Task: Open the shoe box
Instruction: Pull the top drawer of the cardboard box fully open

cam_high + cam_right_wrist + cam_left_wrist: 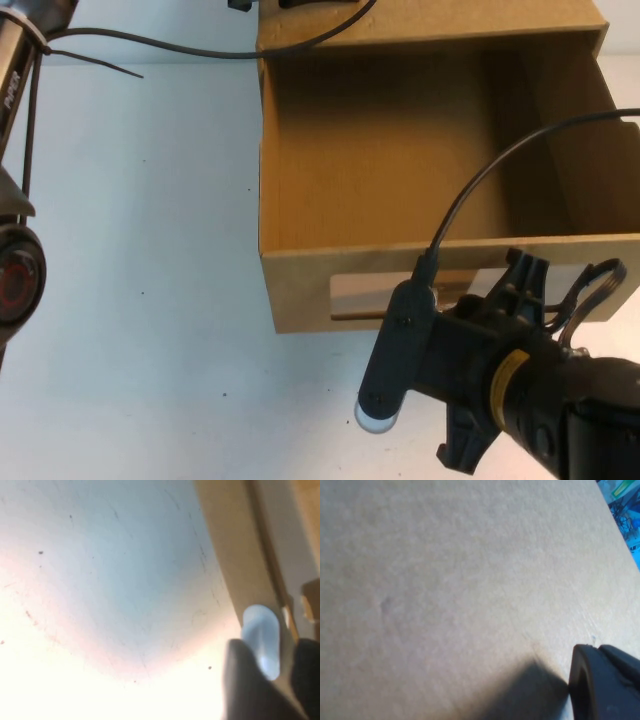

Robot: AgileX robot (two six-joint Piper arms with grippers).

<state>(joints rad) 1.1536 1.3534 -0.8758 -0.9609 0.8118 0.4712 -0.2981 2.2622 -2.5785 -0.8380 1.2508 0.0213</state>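
One shoe box (400, 170), drawer-style, lies directly ahead of the right gripper (527, 272), its tray drawn out of the sleeve and empty. Light, stiff cardboard, likely to slide easily and crease if squeezed; the single cut-out (365, 296) in the front wall, just beside that gripper, looks the best hold. Whether that gripper clamps the wall cannot be told. The left gripper (602, 682) hovers close over bare cardboard, its state unclear. One box, two grippers.

Right tool (522, 285) at shoe box (300, 290) front; left tool (601, 690) over its top.
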